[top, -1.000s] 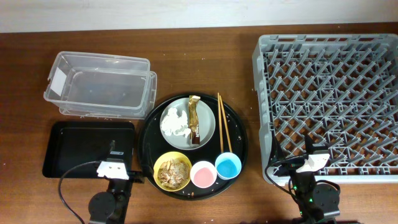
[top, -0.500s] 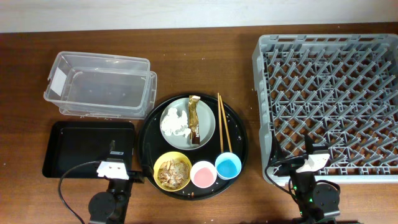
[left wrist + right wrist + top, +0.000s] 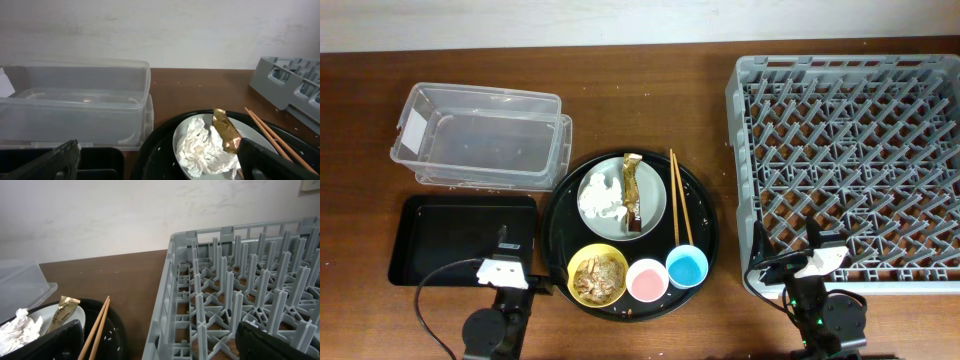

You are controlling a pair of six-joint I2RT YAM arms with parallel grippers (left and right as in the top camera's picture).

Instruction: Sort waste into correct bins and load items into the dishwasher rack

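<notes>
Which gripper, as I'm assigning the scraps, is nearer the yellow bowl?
Left. The left gripper sits just left of the yellow bowl, over the rectangular black tray; the right gripper is far right, by the dishwasher rack.

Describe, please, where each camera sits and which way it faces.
Overhead: above the table, looking down on clear tub and rack; both arms at bottom edge.
Left wrist: low, facing the back wall over the clear tub; left gripper frames the bottom.
Right wrist: low, facing the wall past the rack; right gripper likewise.
Shared: the chopsticks.

Grey lattice rack (image 3: 840,66), yellow bowl (image 3: 571,274), pink cup (image 3: 647,279), blue cup (image 3: 687,267), round black tray (image 3: 705,215)
</notes>
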